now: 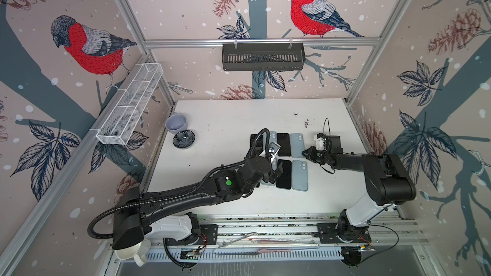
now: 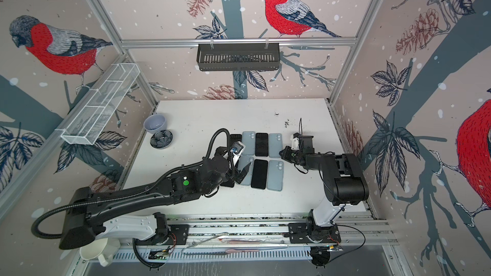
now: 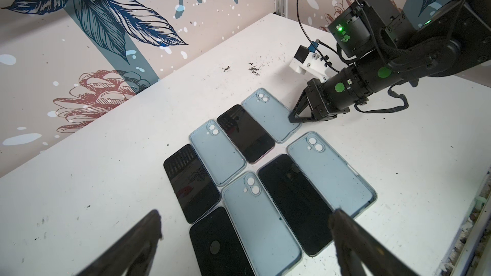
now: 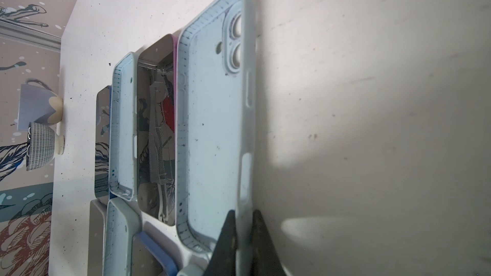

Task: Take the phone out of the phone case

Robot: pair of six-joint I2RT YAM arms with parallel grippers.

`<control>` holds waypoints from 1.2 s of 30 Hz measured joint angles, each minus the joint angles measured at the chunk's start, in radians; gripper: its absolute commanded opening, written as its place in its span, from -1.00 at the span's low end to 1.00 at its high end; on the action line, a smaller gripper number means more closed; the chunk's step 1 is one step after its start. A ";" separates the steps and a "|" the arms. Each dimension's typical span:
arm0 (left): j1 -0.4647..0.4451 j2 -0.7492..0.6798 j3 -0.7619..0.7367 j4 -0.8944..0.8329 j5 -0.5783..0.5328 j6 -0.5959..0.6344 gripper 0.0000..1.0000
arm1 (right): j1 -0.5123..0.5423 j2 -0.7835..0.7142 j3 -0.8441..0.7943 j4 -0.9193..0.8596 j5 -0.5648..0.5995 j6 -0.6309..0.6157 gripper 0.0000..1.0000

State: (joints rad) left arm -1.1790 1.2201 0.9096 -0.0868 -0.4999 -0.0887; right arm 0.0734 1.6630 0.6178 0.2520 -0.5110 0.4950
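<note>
While four phones (image 1: 283, 144) lie bare: removal looks done
Cases (image 1: 299, 175): all four empty
Left jaws: wide apart, empty
Right jaws: clamped on rim of 2 o'clock case (image 4: 212, 128)

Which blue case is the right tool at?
The far-row case at the grid's right end: the right tool straddles its rim and touches none of the other three.

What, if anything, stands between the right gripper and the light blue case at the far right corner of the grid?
Nothing visible: the right gripper is at the light blue case, its fingers either side of the case's side wall.
</note>
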 measured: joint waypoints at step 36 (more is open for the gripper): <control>0.000 -0.220 -0.179 0.014 -0.025 -0.124 0.96 | 0.097 -0.491 -0.160 -0.282 0.150 0.011 0.49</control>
State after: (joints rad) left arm -1.1793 0.9997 0.7303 -0.0731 -0.5251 -0.2127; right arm 0.1703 1.1721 0.4580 -0.0299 -0.3607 0.5064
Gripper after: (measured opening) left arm 0.981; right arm 0.747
